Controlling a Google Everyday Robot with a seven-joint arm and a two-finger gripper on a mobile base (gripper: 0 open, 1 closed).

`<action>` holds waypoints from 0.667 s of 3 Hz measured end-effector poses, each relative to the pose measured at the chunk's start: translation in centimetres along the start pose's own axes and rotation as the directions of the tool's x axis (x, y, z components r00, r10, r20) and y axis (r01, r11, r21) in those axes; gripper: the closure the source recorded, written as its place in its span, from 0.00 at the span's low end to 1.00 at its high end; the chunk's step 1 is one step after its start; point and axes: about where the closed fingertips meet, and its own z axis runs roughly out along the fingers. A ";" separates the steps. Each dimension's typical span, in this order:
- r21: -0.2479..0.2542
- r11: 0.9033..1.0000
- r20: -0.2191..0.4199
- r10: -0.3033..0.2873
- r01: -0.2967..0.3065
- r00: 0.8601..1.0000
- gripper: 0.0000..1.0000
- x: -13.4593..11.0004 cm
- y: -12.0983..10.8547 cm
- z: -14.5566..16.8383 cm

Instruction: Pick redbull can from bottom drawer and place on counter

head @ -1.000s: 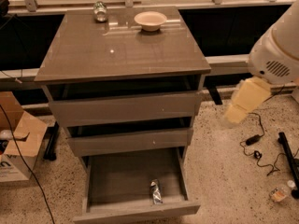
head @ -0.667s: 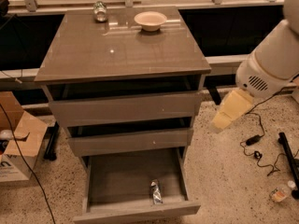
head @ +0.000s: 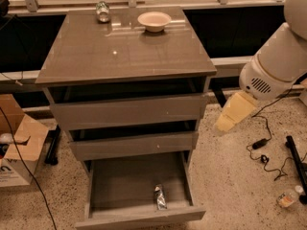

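The redbull can, slim and silver with dark patches, lies on its side near the front of the open bottom drawer. The counter is the glossy grey-brown top of the cabinet. My gripper, pale yellow, hangs from the white arm to the right of the cabinet, level with the top drawer front. It is well above and to the right of the can, and holds nothing that I can see.
A stubby greenish-silver can and a white bowl stand at the back of the counter. A cardboard box sits on the floor at left. Cables and a small bottle lie on the floor at right.
The arm and gripper have moved left and down, closer to the cabinet's right side. The can and drawer have not moved.
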 end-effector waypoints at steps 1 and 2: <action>-0.021 0.997 -0.044 0.077 -0.078 0.996 0.00 0.0 -0.8 3.8; -0.061 0.976 -0.064 0.204 -0.208 0.977 0.00 0.4 -1.6 10.8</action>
